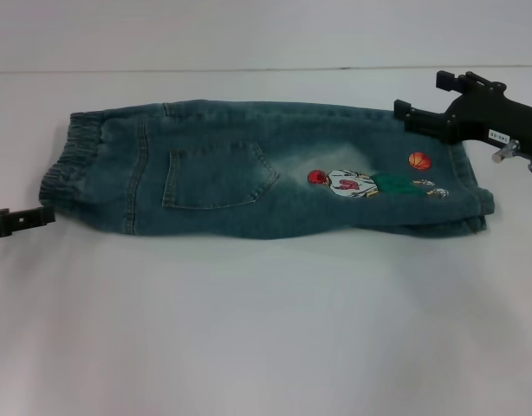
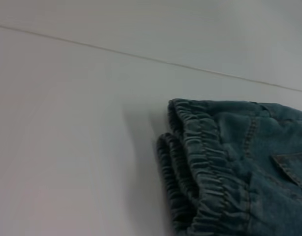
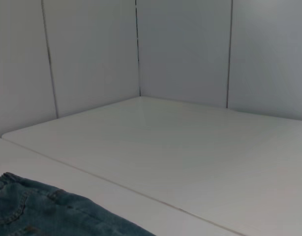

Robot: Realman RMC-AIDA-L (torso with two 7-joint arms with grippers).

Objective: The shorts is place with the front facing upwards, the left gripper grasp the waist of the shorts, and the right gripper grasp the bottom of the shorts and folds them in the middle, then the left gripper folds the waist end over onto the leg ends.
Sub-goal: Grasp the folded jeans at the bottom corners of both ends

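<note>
At the far left edge of the head view, the left hand (image 1: 23, 219) shows only as a black fingertip lying low by the near corner of the waist of the shorts (image 1: 68, 169); whether its fingers are apart or together cannot be told. The gathered elastic band lies doubled, one puckered layer upon another, as the left wrist view shows. The shorts (image 1: 266, 169) lie folded lengthwise on the white counter (image 1: 266, 329), stretching left to right, with a patch pocket (image 1: 216, 176) facing up, a pale faded patch to its right, and then a stitched figure (image 1: 357, 184) and an orange ball badge (image 1: 419, 160). The leg ends (image 1: 474, 195) rest at the right. The right hand (image 1: 422, 100) hangs over the far right corner of the denim, its two black fingers spread apart and holding nothing.
</note>
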